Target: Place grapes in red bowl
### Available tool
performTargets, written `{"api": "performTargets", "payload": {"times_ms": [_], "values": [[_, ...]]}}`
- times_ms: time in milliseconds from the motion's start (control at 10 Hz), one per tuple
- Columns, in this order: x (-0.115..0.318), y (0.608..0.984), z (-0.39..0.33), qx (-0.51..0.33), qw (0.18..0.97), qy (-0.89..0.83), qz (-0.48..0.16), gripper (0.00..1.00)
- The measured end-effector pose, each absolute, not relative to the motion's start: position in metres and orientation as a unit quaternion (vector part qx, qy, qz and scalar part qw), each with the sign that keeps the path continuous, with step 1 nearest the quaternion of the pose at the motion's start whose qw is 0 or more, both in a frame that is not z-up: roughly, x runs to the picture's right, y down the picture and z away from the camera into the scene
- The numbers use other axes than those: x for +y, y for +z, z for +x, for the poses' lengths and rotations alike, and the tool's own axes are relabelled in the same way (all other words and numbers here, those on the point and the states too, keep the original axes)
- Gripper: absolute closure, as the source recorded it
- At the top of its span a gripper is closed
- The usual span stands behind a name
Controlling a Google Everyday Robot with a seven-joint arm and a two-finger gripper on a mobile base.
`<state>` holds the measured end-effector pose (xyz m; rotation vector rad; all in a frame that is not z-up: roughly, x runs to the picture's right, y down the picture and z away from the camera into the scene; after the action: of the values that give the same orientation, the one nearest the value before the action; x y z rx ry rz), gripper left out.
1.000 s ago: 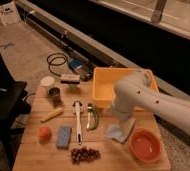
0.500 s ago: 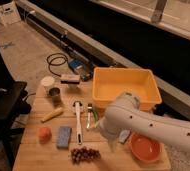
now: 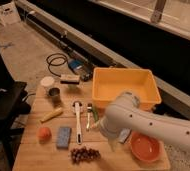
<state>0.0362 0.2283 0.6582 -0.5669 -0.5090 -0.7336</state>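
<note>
Round fruit: An orange-pink round fruit (image 3: 44,133) is pictured at the left of the wooden table (image 3: 33,159), just beside a blue sponge (image 3: 63,136) lying at its 3 o'clock.

Grapes: The grapes (image 3: 84,154), a small dark bunch, are shown lying on the table near its front edge, at about 5 o'clock from the sponge and apart from it. Nothing is touching them.

Handling: The bunch is judged to be light, soft and easily bruised. The berries are likely to be smooth-skinned and loosely joined, so some could be shed or rolled away if the bunch is pinched at its edge.

Where to hold: A gentle grasp from above across the thick middle of the cluster is suggested, so that several berries are gathered at once. No stem can be made out.

Gripper: The gripper (image 3: 111,142) is seen hanging below the bent white arm (image 3: 138,120), at about 2 o'clock from the grapes and clear of them. Whether it is wide or narrow cannot be told, and nothing can be seen held in it.

Yellow tub: A large yellow tub (image 3: 123,75) is seen behind the arm, at 12 o'clock from the gripper.

Red bowl: The red bowl (image 3: 145,146) is shown empty at the table's right front, at 3 o'clock from the grapes, with the gripper between the two.
</note>
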Motion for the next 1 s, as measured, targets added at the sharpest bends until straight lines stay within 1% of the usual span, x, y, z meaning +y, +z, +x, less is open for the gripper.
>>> {"api": "performTargets", "payload": {"times_ms": [100,300,600,1000], "values": [[0.234,0.664,0.031,-0.246,0.86,-0.35,-0.278,0.2],[0.263,0.681,0.009,-0.267,0.847,-0.347,-0.302,0.2],[0.295,0.686,-0.019,-0.303,0.831,-0.341,-0.318,0.2],[0.314,0.695,-0.044,-0.335,0.821,-0.339,-0.316,0.2]]}}
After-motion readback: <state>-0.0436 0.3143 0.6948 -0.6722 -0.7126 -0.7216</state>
